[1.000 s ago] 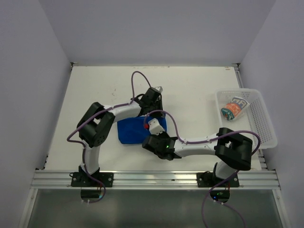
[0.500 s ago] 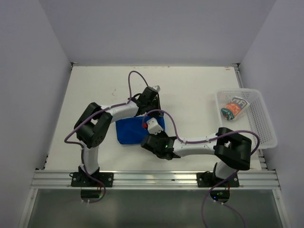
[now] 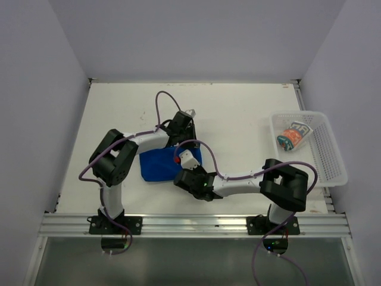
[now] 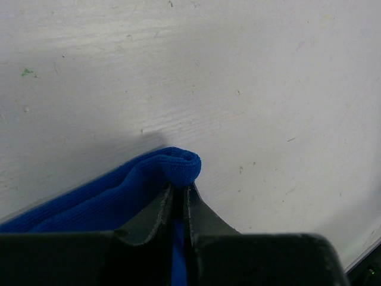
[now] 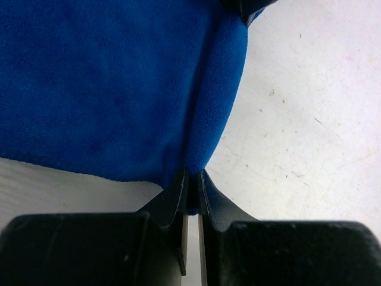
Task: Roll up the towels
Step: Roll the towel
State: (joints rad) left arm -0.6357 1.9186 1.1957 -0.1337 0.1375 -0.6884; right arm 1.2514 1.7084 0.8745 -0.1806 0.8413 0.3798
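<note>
Blue towel (image 3: 155,168) partly beneath right end effector (image 5: 191,177)

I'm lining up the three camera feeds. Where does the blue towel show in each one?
Top external: blue towel left of centre, between the two wrists.
Left wrist: blue towel at lower left, its folded edge pinched in the left gripper.
Right wrist: blue towel fills the upper left, its edge pinched in the right gripper.
Shared landmark: the white tabletop beside it.

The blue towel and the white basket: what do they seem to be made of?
The blue towel looks like soft cloth, perhaps microfibre: matte, fuzzy nap, limp folded edge. The basket seems to be white plastic: thin, stiff mesh walls.
</note>
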